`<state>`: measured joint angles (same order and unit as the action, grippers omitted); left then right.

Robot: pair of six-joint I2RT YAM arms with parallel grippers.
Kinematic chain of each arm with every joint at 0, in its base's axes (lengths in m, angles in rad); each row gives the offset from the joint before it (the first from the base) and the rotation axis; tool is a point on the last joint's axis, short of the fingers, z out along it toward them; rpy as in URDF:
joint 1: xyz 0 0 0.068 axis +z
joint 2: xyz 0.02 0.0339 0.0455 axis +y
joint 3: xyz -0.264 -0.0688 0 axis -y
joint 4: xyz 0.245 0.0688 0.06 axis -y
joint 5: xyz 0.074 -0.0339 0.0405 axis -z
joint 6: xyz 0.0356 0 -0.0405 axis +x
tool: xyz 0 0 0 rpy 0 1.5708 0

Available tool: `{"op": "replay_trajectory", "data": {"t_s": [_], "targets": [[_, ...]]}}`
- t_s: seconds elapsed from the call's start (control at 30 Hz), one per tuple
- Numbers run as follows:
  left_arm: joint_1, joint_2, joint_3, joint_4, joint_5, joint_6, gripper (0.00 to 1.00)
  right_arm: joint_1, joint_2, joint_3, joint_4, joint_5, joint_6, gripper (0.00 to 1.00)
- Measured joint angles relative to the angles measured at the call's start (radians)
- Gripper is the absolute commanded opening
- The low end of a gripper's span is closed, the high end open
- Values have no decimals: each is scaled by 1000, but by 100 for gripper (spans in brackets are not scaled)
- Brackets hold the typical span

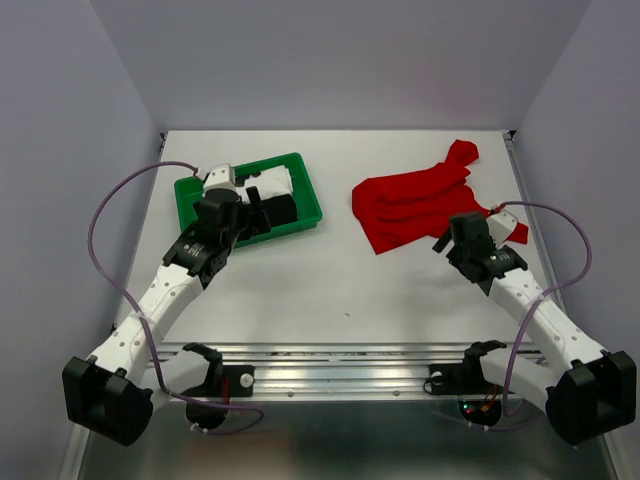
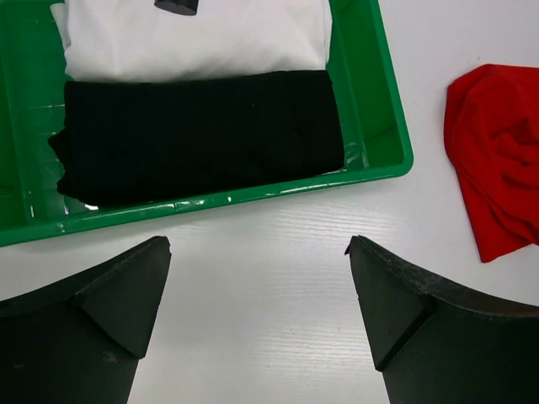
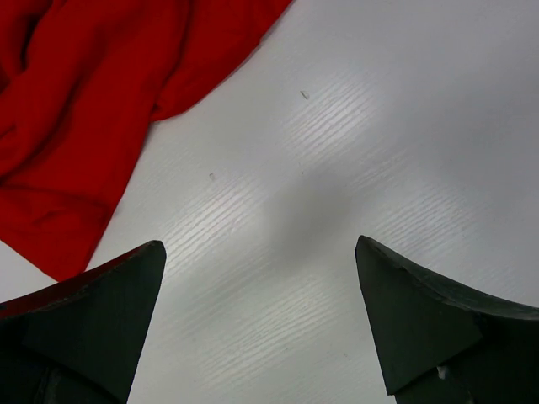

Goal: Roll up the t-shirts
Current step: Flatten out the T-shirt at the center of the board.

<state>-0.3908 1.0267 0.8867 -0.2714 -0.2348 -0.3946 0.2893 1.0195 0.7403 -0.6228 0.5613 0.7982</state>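
1. Three t-shirts are in view: one red shirt [image 1: 415, 205], one white shirt [image 2: 194, 38] and one black shirt [image 2: 202, 135].
2. One green tray [image 2: 379, 101] sits at the far left of the table [image 1: 330, 280]. The white and black shirts lie in it side by side and touching, as compact bundles, with the black one against the near wall. I cannot tell whether they are folded or rolled.
3. The red shirt lies crumpled and unrolled on the far right of the table, well apart from the tray.
4. Two grippers show.
   - The left gripper [image 2: 257, 244] has its jaws spread wide with nothing between them, over bare table just in front of the tray.
   - The right gripper [image 3: 260, 246] is equally wide and empty, over bare table at the red shirt's near edge.
5. Two arms, the left arm [image 1: 165, 290] and the right arm [image 1: 540, 310], each carry one of two purple cables [image 1: 93, 235].
6. Hidden or unclear:
   - From above, the left arm covers much of the tray and most of the black shirt.
   - In the left wrist view the white shirt is cut off at the top edge, where a small dark thing [image 2: 177, 5] is too cropped to identify.
   - Both wrist views show only part of the red shirt.
   - In the right wrist view one finger overlaps the red cloth's corner, but does not touch it.
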Motion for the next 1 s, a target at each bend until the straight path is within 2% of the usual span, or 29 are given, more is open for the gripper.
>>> {"op": "replay_trajectory", "data": {"t_s": [0.5,0.63,0.83,1.0], "targets": [[-2,14,-6,17,178,30,99,0,-43,-50,23,-59,-24,100],[-44,37,-8,26,207,29,99,0,-89,-84,48,-94,-38,100],[-164,159,5,31,201,25,99,0,-99,-103,97,-162,-61,100],[-214,366,157,27,196,10,94,0,-77,-103,138,-189,-67,100]]}}
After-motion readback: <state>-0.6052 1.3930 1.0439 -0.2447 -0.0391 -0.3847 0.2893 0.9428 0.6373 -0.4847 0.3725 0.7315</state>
